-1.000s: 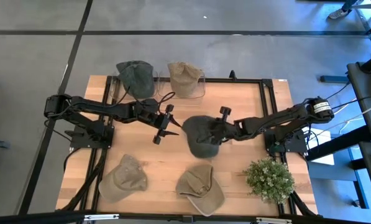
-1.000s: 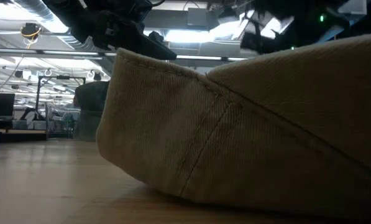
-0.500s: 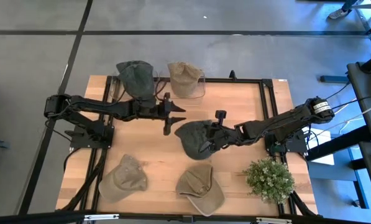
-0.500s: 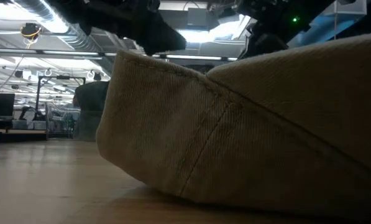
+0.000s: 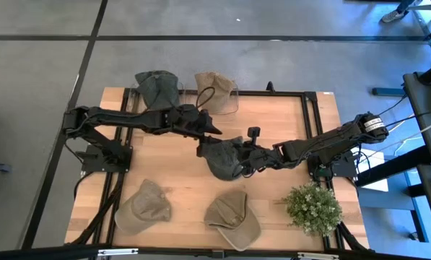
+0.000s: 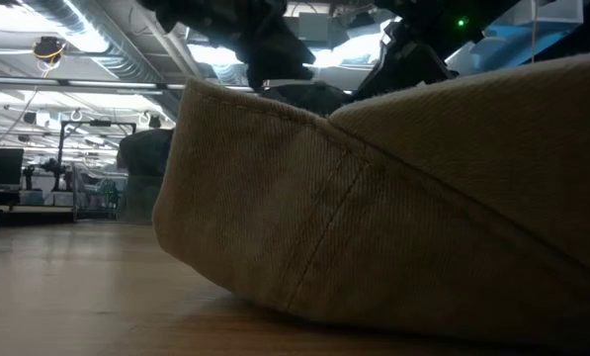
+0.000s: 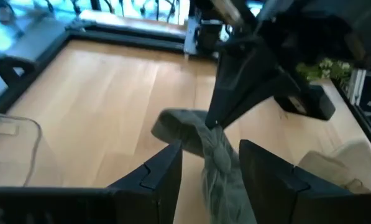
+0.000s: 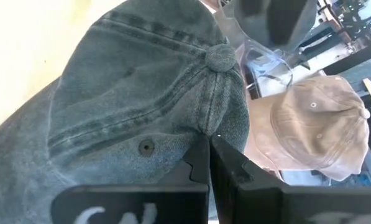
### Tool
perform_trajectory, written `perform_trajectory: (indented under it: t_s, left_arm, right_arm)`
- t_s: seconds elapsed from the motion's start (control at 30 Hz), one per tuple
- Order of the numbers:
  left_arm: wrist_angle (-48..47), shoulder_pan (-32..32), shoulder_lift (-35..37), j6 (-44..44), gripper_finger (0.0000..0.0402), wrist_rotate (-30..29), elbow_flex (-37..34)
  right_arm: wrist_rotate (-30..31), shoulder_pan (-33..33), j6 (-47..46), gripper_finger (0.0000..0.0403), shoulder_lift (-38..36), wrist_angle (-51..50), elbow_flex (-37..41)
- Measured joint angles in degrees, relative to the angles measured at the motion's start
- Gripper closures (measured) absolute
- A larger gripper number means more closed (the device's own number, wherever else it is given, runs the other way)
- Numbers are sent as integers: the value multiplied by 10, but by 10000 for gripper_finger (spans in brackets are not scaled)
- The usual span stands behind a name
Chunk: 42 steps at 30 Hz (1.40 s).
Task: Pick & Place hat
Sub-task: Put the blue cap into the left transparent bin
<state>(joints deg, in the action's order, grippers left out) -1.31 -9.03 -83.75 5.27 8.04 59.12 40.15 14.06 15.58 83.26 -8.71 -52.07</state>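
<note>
Mid-worktop (image 5: pixel 168 162): right pincer (image 5: pixel 245 157) clamped tight on crown fabric of dark green hat (image 5: pixel 222 155), hat bunched and hanging from fingertips. Left pincer (image 5: pixel 210 136) alongside, fingers spread, hat's edge lying between them, no contact visible. Tan hat (image 5: pixel 233 220) nearer front edge, well clear of both pincers.

From the low camera a tan cap (image 6: pixel 393 208) fills most of the picture, its right side is cut off, and it hides the tabletop (image 6: pixel 67 297) behind it. Above it only dark, unclear parts of the arms show. In the overhead picture the right tool (image 5: pixel 242 160) is half hidden against the green hat (image 5: pixel 222 157).
</note>
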Motion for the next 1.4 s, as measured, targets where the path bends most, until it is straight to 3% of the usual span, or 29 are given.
perform_trajectory:
  t_s: [0.67,0.83,1.17,1.4]
  left_arm:
    - [-19,-1,-29,16,260,36,18]
    - [-18,-1,-29,17,285,35,18]
    - [-19,-1,-29,13,371,35,18]
    - [-20,-1,-29,-80,373,35,18]
  right_arm:
    - [23,0,42,402,0,43,0]
    - [13,0,40,402,0,50,0]
    - [8,0,32,398,0,53,0]
    - [-17,0,44,358,0,52,0]
